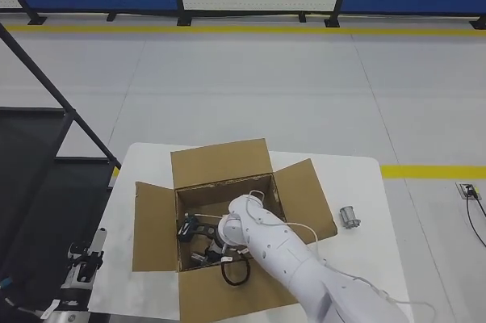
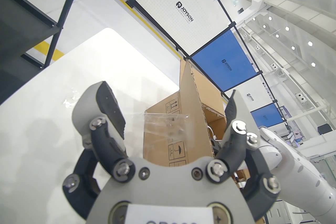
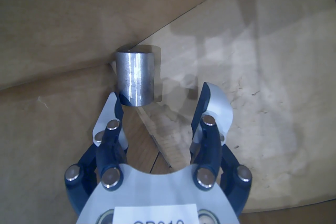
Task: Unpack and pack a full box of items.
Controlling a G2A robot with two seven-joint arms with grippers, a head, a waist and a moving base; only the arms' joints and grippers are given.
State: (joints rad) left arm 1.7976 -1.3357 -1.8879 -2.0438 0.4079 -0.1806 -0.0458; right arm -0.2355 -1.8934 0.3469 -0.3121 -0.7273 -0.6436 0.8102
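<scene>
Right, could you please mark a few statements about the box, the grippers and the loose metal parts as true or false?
1. The cardboard box has its flaps open. True.
2. The right gripper is shut on the metal cylinder. False: it is open, and the cylinder sits just beyond one fingertip, not between the fingers.
3. The cylinder sits at an inner corner of the box. True.
4. The left gripper is inside the box. False: it is open outside the box, above the white table.
5. A small metal part lies on the table outside the box. True.
</scene>
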